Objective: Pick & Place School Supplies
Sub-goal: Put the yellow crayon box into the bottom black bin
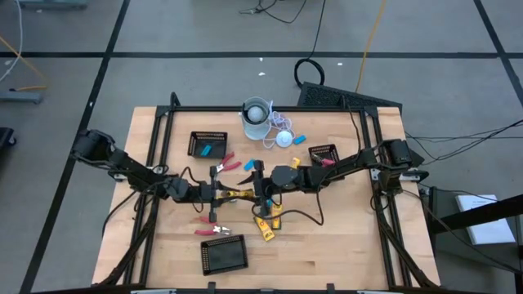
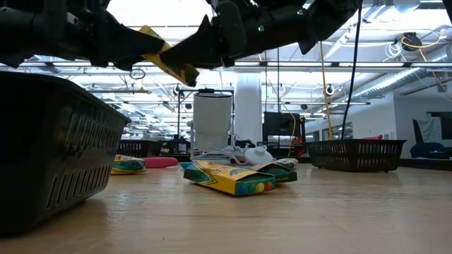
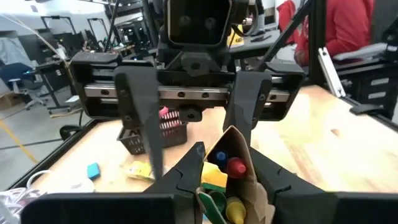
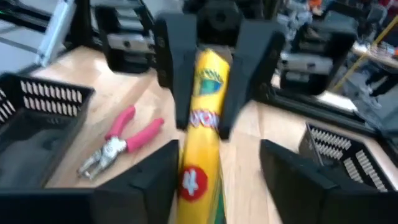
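Nearest you, the yellow crayon box hangs above mid-desk, clenched in the left end effector. The right end effector stands released around it; back it straight off before moving.

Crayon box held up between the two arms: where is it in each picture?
High view: crayon box near the picture's centre.
Low view: top left, in the air.
Left wrist view: bottom centre, open end showing crayons.
Right wrist view: centre, yellow side showing.
Landmark: the left gripper clamped on it.
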Robot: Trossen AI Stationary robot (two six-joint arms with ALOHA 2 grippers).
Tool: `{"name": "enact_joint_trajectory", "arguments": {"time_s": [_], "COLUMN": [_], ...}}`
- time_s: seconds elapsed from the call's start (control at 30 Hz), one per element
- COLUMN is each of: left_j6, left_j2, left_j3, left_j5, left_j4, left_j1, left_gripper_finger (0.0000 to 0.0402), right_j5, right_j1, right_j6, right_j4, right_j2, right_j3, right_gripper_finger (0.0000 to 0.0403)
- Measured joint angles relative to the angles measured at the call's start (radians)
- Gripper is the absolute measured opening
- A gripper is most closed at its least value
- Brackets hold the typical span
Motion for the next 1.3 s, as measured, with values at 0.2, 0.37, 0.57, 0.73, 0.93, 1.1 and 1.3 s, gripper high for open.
{"name": "enact_joint_trajectory", "arguments": {"time_s": [0.2,0.37,0.57,0.73,0.93,1.1,1.3], "left_j6": [-0.003,-0.017,-0.033,-0.047,-0.119,-0.19,-0.33], "left_j2": [0.0,0.0,0.0,-0.013,-0.013,-0.013,0.014], "left_j3": [0.0,0.0,0.0,0.0,0.0,0.0,0.0], "left_j5": [0.001,-0.015,-0.106,-0.193,-0.334,-0.457,-0.493], "left_j4": [0.002,-0.037,-0.074,-0.083,-0.097,-0.082,-0.075], "left_j1": [-0.007,-0.027,-0.1,-0.187,-0.338,-0.473,-0.568], "left_gripper_finger": [0.0073,0.0073,0.0073,0.0073,0.0073,0.0073,0.0073], "right_j5": [0.003,0.012,0.138,0.228,0.249,0.3,0.348], "right_j1": [0.011,0.029,0.071,0.13,0.201,0.257,0.316], "right_j6": [0.015,0.014,0.03,0.101,0.251,0.368,0.456], "right_j4": [-0.046,-0.143,-0.354,-0.536,-0.565,-0.543,-0.483], "right_j2": [0.0,-0.042,-0.154,-0.244,-0.301,-0.317,-0.317], "right_j3": [0.0,-0.002,-0.001,-0.001,-0.091,-0.174,-0.231], "right_gripper_finger": [0.0254,0.0243,0.0234,0.0228,0.0219,0.0211,0.021]}}
